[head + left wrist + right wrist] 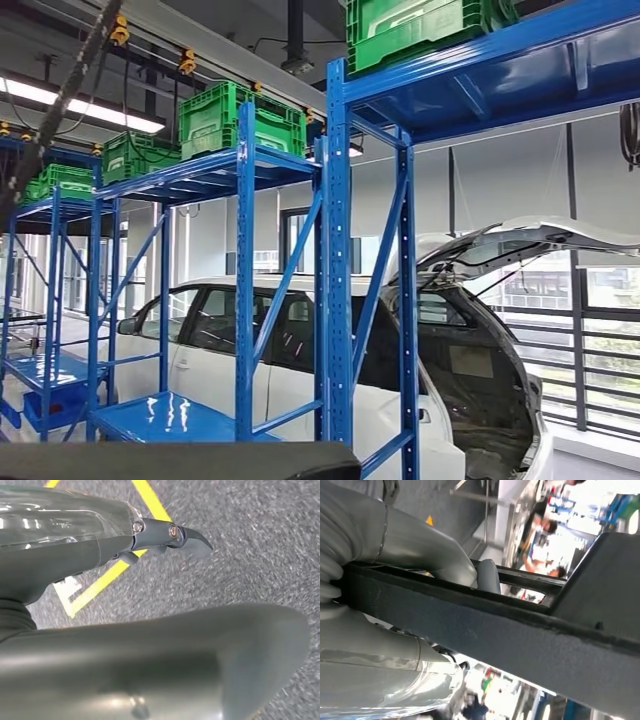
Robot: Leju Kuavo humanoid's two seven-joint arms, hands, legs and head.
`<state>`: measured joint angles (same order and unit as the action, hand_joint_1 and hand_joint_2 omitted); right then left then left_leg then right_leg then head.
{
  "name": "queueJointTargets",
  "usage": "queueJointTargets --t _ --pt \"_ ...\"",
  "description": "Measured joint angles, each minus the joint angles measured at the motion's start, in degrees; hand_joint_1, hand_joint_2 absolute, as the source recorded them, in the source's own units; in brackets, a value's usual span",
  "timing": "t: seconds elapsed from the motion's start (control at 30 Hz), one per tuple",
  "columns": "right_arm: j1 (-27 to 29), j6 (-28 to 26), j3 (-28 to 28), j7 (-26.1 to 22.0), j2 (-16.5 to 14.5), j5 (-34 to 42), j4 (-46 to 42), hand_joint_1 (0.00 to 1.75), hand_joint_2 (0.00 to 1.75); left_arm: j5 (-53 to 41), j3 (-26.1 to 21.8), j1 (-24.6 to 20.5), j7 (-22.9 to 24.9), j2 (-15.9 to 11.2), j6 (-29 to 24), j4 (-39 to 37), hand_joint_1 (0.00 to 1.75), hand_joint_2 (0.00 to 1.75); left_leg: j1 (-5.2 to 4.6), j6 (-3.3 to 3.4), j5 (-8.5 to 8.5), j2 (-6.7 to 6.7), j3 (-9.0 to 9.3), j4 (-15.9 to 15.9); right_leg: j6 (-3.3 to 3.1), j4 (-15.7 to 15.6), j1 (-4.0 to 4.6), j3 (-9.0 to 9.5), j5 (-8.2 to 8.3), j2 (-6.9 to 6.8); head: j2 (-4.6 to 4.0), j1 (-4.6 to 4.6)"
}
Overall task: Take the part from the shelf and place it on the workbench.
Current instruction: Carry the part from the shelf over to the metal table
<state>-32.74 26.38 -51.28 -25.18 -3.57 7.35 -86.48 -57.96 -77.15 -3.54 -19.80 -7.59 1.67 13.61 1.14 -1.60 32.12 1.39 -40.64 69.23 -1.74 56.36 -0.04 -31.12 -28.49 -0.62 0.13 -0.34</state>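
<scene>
In the right wrist view a dark, rough-surfaced frame part [490, 630] crosses the picture, and my right hand [414, 545] grips one of its bars, with the grey thumb [488, 575] curled over it. A dark flat edge [181, 461] lies along the bottom of the head view; I cannot tell whether it is the same part. My left hand [75, 540] hangs over the grey floor holding nothing, its dark fingertip [192, 537] stretched out and the thick thumb [188, 655] apart from it.
Blue steel shelves [245, 300] stand ahead with green crates [226, 115] on their top levels. Behind them is a white car [226, 345] with its tailgate [528, 240] raised. A yellow floor line [98, 582] runs below my left hand. Blurred people [542, 530] stand far off.
</scene>
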Motion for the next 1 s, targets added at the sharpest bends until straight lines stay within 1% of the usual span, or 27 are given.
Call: queueJointTargets --t 0.03,0.07,0.1,0.13,0.17,0.2,0.23,0.27,0.33,0.37,0.4,0.43,0.47,0.5,0.53,0.57,0.6,0.63,0.67,0.7,0.73,0.77,0.83,0.87,0.9,0.93,1.0 --pt "0.29 0.09 -0.03 -0.01 -0.01 -0.01 0.04 1.75 1.75 -0.09 0.00 -0.04 -0.25 -0.04 0.09 0.00 0.00 1.75 0.19 -0.30 0.99 -0.36 -1.12 2.91 0.02 0.02 0.00 -0.04 -0.01 -0.74 0.00 0.01" --pt "0.54 0.18 -0.05 -0.01 0.00 -0.01 0.08 1.75 1.75 -0.15 0.00 0.01 -0.51 -0.06 0.18 0.00 0.00 1.75 0.41 -0.60 0.99 -0.64 -1.39 4.07 0.08 0.06 -0.02 -0.07 -0.04 -1.42 0.00 0.01" --pt "0.71 0.26 -0.07 -0.03 0.01 -0.01 0.12 1.75 1.75 -0.24 0.00 0.06 -0.76 -0.09 0.25 0.00 0.00 1.75 0.66 -0.90 -0.01 -0.95 -0.61 3.04 0.20 0.14 -0.07 -0.07 -0.12 -2.02 0.00 0.02" --pt "0.82 0.31 -0.07 -0.09 0.01 -0.01 0.14 1.75 1.75 -0.35 -0.01 0.09 -0.98 -0.12 0.27 0.01 0.00 1.75 0.91 -1.20 -1.77 -1.51 1.17 -0.05 0.43 0.33 -0.16 -0.07 -0.26 -2.56 0.00 0.01" --pt "0.91 0.35 -0.06 -0.20 0.03 -0.01 0.14 1.75 1.75 -0.58 0.01 0.04 -1.14 -0.10 0.30 0.01 0.00 1.75 1.02 -1.53 -3.22 -2.51 3.28 -3.85 0.81 0.63 -0.23 -0.10 -0.50 -3.08 0.00 0.01" --pt "1.00 0.38 -0.05 -0.39 0.09 -0.03 0.14 1.75 1.75 -0.93 0.04 -0.08 -1.26 -0.04 0.36 0.01 0.00 1.75 0.99 -1.46 -4.30 -3.31 4.98 -7.12 1.26 1.10 -0.18 -0.21 -0.79 -3.54 0.00 0.01" --pt "1.14 0.39 -0.04 -0.61 0.18 -0.09 0.13 1.75 1.75 -1.31 0.09 -0.20 -1.31 0.05 0.41 0.01 0.00 1.75 0.86 -1.14 -4.78 -3.89 6.03 -9.21 1.71 1.45 -0.10 -0.28 -1.01 -3.93 0.00 0.00" --pt "1.32 0.40 -0.03 -0.81 0.28 -0.20 0.13 1.75 1.75 -1.69 0.19 -0.25 -1.27 0.20 0.45 0.01 0.00 1.75 0.66 -0.65 -4.65 -4.06 6.31 -9.94 2.08 1.68 0.03 -0.33 -1.14 -4.29 0.00 -0.02" --pt "1.71 0.41 -0.03 -1.16 0.42 -0.51 0.12 1.75 1.75 -2.14 0.40 -0.12 -0.95 0.39 0.44 0.01 0.00 1.75 0.46 0.52 -4.70 -3.24 6.03 -9.86 2.58 1.74 -0.01 -0.29 -1.24 -4.72 0.00 -0.05" --pt "1.85 0.42 -0.04 -1.30 0.45 -0.67 0.11 1.75 1.75 -2.30 0.50 -0.04 -0.75 0.45 0.35 0.01 0.00 1.75 0.45 0.90 -4.80 -2.89 5.93 -9.87 2.83 2.01 -0.17 -0.36 -1.65 -4.09 0.00 -0.06" --pt "1.93 0.42 -0.04 -1.45 0.48 -0.83 0.10 1.75 1.75 -2.42 0.57 -0.07 -0.55 0.48 0.26 0.01 0.00 1.75 0.47 1.28 -4.93 -2.53 5.82 -9.90 3.04 3.01 -0.34 -0.76 -2.58 -3.02 0.00 -0.06" --pt "2.00 0.42 -0.04 -1.55 0.52 -0.97 0.08 1.75 1.75 -2.53 0.62 -0.18 -0.40 0.48 0.17 0.01 0.00 1.75 0.50 1.61 -5.06 -2.15 5.72 -9.95 3.21 5.23 -0.48 -1.71 -4.16 -1.72 0.00 -0.05" --pt "2.10 0.44 -0.05 -1.62 0.58 -1.10 0.07 1.75 1.75 -2.64 0.66 -0.33 -0.30 0.49 0.12 0.01 0.00 1.75 0.43 1.86 -5.16 -1.71 5.60 -9.95 3.27 8.57 -0.54 -3.14 -6.07 -0.56 0.00 -0.05" --pt "2.24 0.48 -0.06 -1.66 0.67 -1.20 0.06 1.75 1.75 -2.69 0.69 -0.45 -0.20 0.50 0.13 0.01 0.00 1.75 0.32 2.06 -5.24 -1.19 5.50 -9.94 3.23 12.58 -0.53 -4.90 -7.92 -0.06 0.00 -0.05" --pt "2.43 0.52 -0.07 -1.68 0.78 -1.26 0.07 1.75 1.75 -2.71 0.71 -0.50 -0.09 0.54 0.13 0.01 0.00 1.75 0.15 2.20 -5.30 -0.61 5.44 -9.93 3.13 16.08 -0.47 -6.49 -9.12 0.13 0.00 -0.05" --pt "2.61 0.56 -0.08 -1.68 0.86 -1.29 0.07 1.75 1.75 -2.71 0.73 -0.47 0.03 0.57 0.13 0.01 0.00 1.75 -0.04 2.31 -5.35 0.00 5.42 -9.92 2.91 17.89 -0.38 -7.34 -9.26 0.22 0.00 -0.05" --pt "2.75 0.57 -0.09 -1.68 0.91 -1.31 0.08 1.75 1.75 -2.69 0.74 -0.42 0.17 0.62 0.13 0.01 0.00 1.75 -0.25 2.39 -5.40 0.62 5.42 -9.92 2.53 17.56 -0.23 -7.23 -8.31 0.35 0.00 -0.06" --pt "2.82 0.57 -0.09 -1.69 0.94 -1.32 0.07 1.75 1.75 -2.65 0.74 -0.36 0.28 0.65 0.13 0.01 0.00 1.75 -0.46 2.47 -5.45 1.28 5.46 -9.92 1.98 15.05 -0.02 -6.12 -6.46 0.69 0.00 -0.05" --pt "2.82 0.57 -0.10 -1.70 0.94 -1.33 0.07 1.75 1.75 -2.60 0.74 -0.32 0.34 0.77 0.12 0.01 0.00 1.75 -0.52 2.55 -5.51 1.90 5.47 -9.94 1.17 11.13 0.28 -4.37 -4.20 1.70 0.00 -0.05" --pt "2.82 0.58 -0.11 -1.72 0.93 -1.34 0.06 1.75 1.75 -2.48 0.73 -0.35 0.37 1.02 0.10 0.03 0.00 1.75 -0.63 2.56 -5.60 2.52 5.44 -9.95 0.32 7.47 0.50 -2.68 -2.48 2.92 0.00 -0.04" --pt "2.80 0.62 -0.13 -1.73 0.92 -1.33 0.06 1.75 1.75 -2.31 0.73 -0.39 0.38 1.28 0.09 0.05 0.00 1.75 -0.55 2.50 -5.71 3.11 5.34 -9.95 -0.28 4.64 0.75 -1.43 -1.29 3.97 0.01 -0.02" --pt "2.78 0.67 -0.17 -1.74 0.87 -1.32 0.07 1.75 1.75 -2.17 0.72 -0.36 0.39 1.54 0.09 0.07 0.00 1.75 -0.37 2.34 -5.85 3.65 5.18 -9.99 -0.69 3.05 0.95 -0.75 -0.79 4.72 0.01 0.00" --pt "2.66 0.85 -0.36 -1.70 0.48 -1.21 0.07 1.75 1.75 -1.97 0.71 -0.06 0.44 1.85 0.19 0.10 0.00 1.75 -0.17 1.70 -6.27 4.73 4.88 -10.25 -0.70 1.95 1.11 -0.41 -0.67 4.17 0.01 0.02" --pt "2.56 0.93 -0.47 -1.66 0.16 -1.14 0.08 1.75 1.75 -1.93 0.69 0.17 0.46 1.92 0.25 0.10 0.00 1.75 -0.18 1.41 -6.26 4.68 4.74 -10.32 -0.62 1.30 1.00 -0.20 -0.45 3.55 0.00 0.02" --pt "2.40 1.04 -0.58 -1.62 -0.21 -1.05 0.08 1.75 1.75 -1.87 0.68 0.31 0.48 1.97 0.29 0.10 0.00 1.75 -0.28 1.15 -5.73 3.93 4.41 -9.86 -0.55 0.58 0.81 0.02 -0.16 2.94 0.00 0.02" --pt "2.23 1.12 -0.66 -1.58 -0.52 -0.98 0.09 1.75 1.75 -1.78 0.66 0.29 0.48 1.97 0.31 0.11 0.00 1.75 -0.37 0.90 -4.57 2.81 3.67 -8.39 -0.49 -0.04 0.59 0.19 0.13 2.23 0.00 0.02" --pt "2.04 1.27 -0.79 -1.48 -0.81 -0.83 0.20 1.75 1.75 -1.59 0.63 0.00 0.45 1.91 0.46 0.12 0.00 1.75 -0.16 0.32 -0.97 0.34 0.90 -2.19 -0.49 -0.41 0.39 0.25 0.35 0.71 0.00 0.02"
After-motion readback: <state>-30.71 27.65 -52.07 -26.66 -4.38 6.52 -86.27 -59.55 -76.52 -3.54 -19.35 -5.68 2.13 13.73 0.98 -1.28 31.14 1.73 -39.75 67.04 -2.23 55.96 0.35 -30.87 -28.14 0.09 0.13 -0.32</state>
